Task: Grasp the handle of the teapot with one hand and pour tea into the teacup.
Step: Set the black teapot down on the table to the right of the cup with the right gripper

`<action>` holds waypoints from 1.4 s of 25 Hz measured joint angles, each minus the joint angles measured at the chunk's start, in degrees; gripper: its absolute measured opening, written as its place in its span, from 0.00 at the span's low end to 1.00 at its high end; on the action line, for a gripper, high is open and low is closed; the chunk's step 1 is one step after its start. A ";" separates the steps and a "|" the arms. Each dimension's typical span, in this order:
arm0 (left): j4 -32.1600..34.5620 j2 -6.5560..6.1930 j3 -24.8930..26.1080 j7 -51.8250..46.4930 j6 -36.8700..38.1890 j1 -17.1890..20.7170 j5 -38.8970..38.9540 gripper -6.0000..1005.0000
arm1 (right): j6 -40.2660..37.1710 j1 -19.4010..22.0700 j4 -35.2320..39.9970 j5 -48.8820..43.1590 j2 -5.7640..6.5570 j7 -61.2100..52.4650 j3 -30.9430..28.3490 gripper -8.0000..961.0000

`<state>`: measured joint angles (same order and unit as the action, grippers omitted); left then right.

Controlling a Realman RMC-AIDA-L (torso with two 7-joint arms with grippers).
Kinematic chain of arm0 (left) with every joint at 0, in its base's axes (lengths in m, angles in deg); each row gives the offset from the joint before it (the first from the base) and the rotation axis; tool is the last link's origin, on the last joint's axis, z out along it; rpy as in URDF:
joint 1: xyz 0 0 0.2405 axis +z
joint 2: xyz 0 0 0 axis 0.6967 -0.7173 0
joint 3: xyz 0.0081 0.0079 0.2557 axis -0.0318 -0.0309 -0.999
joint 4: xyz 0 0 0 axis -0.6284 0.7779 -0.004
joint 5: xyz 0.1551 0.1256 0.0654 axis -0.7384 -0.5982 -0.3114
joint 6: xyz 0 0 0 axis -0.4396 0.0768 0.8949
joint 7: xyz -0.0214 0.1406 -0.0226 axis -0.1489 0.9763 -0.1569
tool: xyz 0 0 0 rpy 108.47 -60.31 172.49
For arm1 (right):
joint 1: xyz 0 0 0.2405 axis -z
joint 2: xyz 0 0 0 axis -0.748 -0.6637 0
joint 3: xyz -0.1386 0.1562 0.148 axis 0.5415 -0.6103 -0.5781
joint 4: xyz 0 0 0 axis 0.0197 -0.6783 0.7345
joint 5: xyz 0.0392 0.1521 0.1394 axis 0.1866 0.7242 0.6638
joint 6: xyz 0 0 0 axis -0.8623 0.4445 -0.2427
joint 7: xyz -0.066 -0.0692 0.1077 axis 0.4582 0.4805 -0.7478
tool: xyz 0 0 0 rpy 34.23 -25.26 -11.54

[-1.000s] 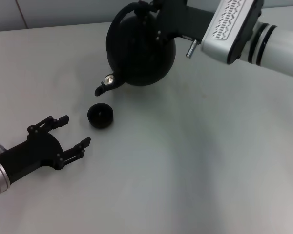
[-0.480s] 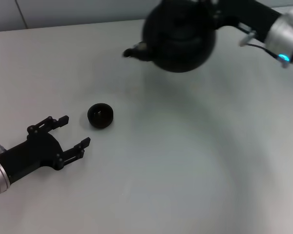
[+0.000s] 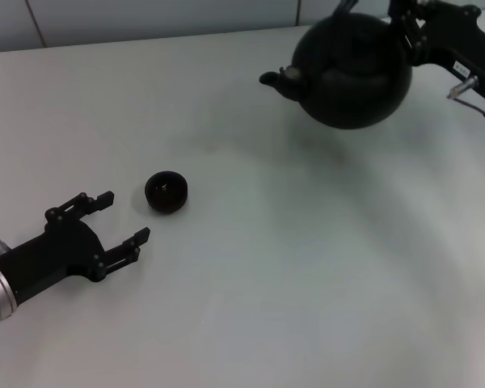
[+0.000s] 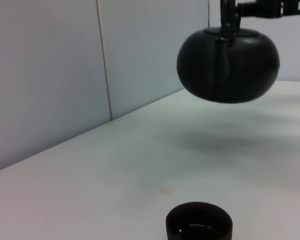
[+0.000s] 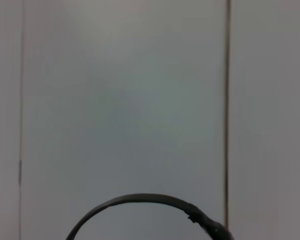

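Note:
The teapot (image 3: 356,73) is a large round black pot hanging upright above the table at the far right, its spout pointing left. My right gripper (image 3: 404,23) is shut on the handle (image 3: 342,8) at the pot's top. The left wrist view shows the teapot (image 4: 229,65) in the air with its shadow on the table below. The handle's arch (image 5: 140,200) also shows in the right wrist view. The small black teacup (image 3: 166,191) stands on the table at the near left, far from the pot, and also shows in the left wrist view (image 4: 199,227). My left gripper (image 3: 127,216) rests open and empty just left of the cup.
The white table (image 3: 267,267) stretches between cup and teapot. A pale panelled wall (image 3: 145,16) runs along the table's far edge.
My right gripper has carried the teapot from its tilted pose over the teacup away to the far right, and the pot is now upright. The left arm and cup have not moved.

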<state>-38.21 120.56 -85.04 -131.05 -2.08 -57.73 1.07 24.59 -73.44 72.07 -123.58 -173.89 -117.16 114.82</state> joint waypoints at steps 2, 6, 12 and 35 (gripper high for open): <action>0.00 0.02 0.00 -0.01 0.00 -0.09 0.00 0.77 | -0.01 -0.56 -2.28 0.00 0.04 1.27 -1.73 0.09; 0.00 0.08 -0.07 -0.02 0.00 -0.29 0.00 0.77 | 0.25 -1.79 -6.37 0.00 0.05 4.47 -4.27 0.09; 0.00 0.18 -0.29 -0.04 -0.07 -0.73 0.00 0.77 | 0.59 -3.36 -10.10 0.00 0.03 6.29 -5.13 0.09; 0.23 0.28 -0.45 -0.04 -0.14 -1.11 0.00 0.76 | 2.83 -6.09 -16.43 -0.22 -0.03 13.46 -4.85 0.09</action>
<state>-37.98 120.84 -85.48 -131.09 -2.22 -58.85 1.07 27.42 -79.53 55.64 -123.80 -173.92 -103.69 109.98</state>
